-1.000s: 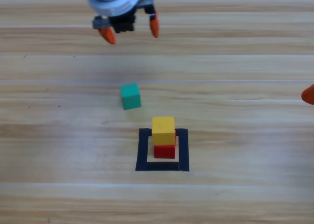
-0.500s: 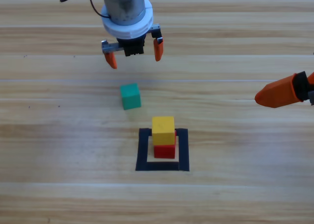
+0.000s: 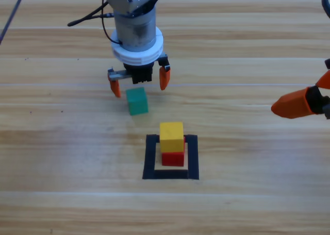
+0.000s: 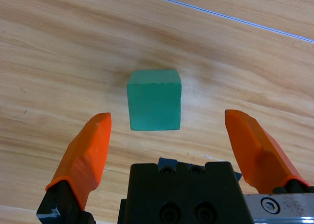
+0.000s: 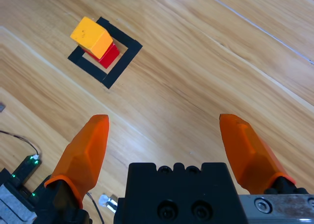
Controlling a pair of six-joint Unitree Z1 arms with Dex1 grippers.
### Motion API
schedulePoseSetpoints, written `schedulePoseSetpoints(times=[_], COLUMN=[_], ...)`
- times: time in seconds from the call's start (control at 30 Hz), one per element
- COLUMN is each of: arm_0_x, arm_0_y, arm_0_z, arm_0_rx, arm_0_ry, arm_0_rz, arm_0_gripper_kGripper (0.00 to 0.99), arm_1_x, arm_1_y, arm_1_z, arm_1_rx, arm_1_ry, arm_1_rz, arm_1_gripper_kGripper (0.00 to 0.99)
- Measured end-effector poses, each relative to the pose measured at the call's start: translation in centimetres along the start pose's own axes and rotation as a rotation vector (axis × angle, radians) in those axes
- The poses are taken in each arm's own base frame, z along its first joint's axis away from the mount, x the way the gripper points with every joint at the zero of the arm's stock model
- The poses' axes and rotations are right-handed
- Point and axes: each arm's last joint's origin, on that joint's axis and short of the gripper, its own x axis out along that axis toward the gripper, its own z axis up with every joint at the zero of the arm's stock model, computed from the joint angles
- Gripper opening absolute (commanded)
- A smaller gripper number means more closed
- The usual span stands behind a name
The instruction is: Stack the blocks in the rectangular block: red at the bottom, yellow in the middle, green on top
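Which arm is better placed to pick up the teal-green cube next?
The left. Its end effector hangs open directly above the small teal-green cube, jaws either side in its wrist view. The right end effector waits open near the table's right edge, far from the cube.

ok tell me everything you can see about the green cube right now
The green cube is a small plain teal-green block with matte, unmarked faces, sitting flat on the wooden table, up-left of the black tape square and outside it. Nothing touches it. The left gripper hovers just above with jaws open on either side, the cube centred between them in the left wrist view.
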Motion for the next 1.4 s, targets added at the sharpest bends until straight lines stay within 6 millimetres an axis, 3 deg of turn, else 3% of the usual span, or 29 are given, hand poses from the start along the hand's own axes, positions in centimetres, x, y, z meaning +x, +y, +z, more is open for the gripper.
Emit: schedulePoseSetpoints(times=[0.2,0.7,1.17,1.4], arm_0_x=[0.7,3.0,3.2,3.2], arm_0_y=[-0.1,-0.9,-0.4,-0.3], arm_0_z=[-0.1,-0.1,0.7,0.9], arm_0_rx=[-0.006,-0.001,0.004,0.001], arm_0_ry=[0.009,0.048,0.046,0.047], arm_0_rz=[0.011,0.003,-0.004,-0.006], arm_0_gripper_kGripper=[0.976,0.973,0.971,0.897], arm_1_x=[0.1,0.6,0.6,0.6], arm_1_y=[0.5,0.4,0.4,0.4], arm_1_z=[-0.4,-0.8,-0.9,-0.9], arm_1_rx=[-0.056,-0.068,-0.068,-0.069], arm_1_ry=[0.029,0.018,0.02,0.02], arm_1_rz=[0.091,0.092,0.089,0.089], arm_1_gripper_kGripper=[0.989,0.988,0.988,0.988])
